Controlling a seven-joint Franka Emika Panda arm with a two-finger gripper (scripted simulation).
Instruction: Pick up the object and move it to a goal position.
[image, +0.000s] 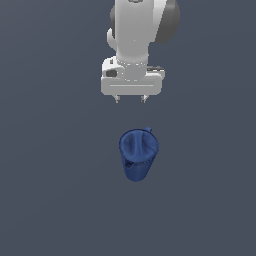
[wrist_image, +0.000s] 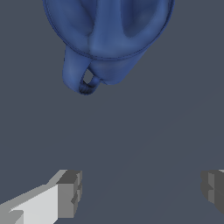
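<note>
The dark blue pitcher (image: 138, 154) is standing upright on the grey counter (image: 45, 200), near the middle of the exterior view, small handle (wrist_image: 83, 78) showing in the wrist view. Gripper (image: 130, 99) is hovering above and beyond it, not touching — jaws spread wide, holding nothing. Step in hand looks like the approach: the arm is needing to centre over the wide rim (wrist_image: 109, 52), then drop so one finger goes each side of the wall, clear of the handle. Rim is wider than the open jaws — off-centre risks tipping it.

Flat, dim, shadowless render (slightly soft)
</note>
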